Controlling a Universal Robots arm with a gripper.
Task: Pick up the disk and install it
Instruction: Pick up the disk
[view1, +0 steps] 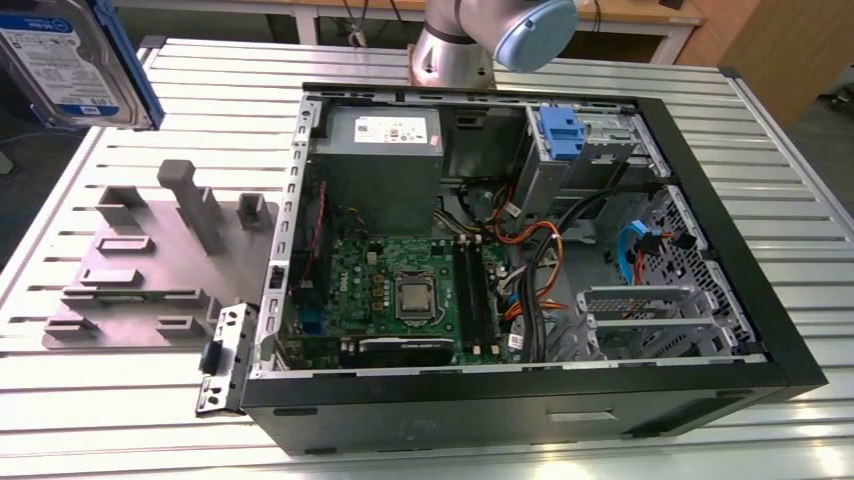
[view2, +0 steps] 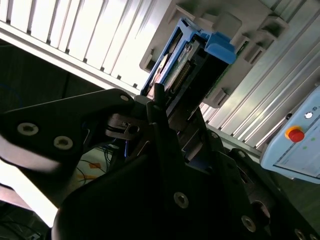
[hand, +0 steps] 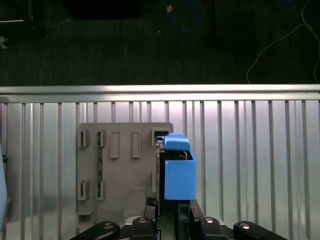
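The disk (view1: 67, 60), silver-grey with a blue-and-white label and a blue carrier frame, hangs high above the table's far corner at the exterior view's left. In both wrist views my gripper (hand: 170, 220) is shut on it. Black fingers (view2: 160, 107) clamp the disk (view2: 187, 65) edge-on by its upper end. Its blue carrier (hand: 177, 170) hangs down from the jaws, above the grey fixture plate (hand: 120, 170). That plate (view1: 147, 270) lies on the table at the exterior view's left of the open computer case (view1: 534, 250).
The case lies open, showing a grey power-supply box (view1: 380, 150), motherboard (view1: 400, 290), orange and black cables (view1: 534, 250) and a drive bay with a blue part (view1: 561, 135). The arm's base (view1: 461, 45) stands behind it. A pendant with a red button (view2: 295, 135) sits beyond the slatted table (view1: 200, 110).
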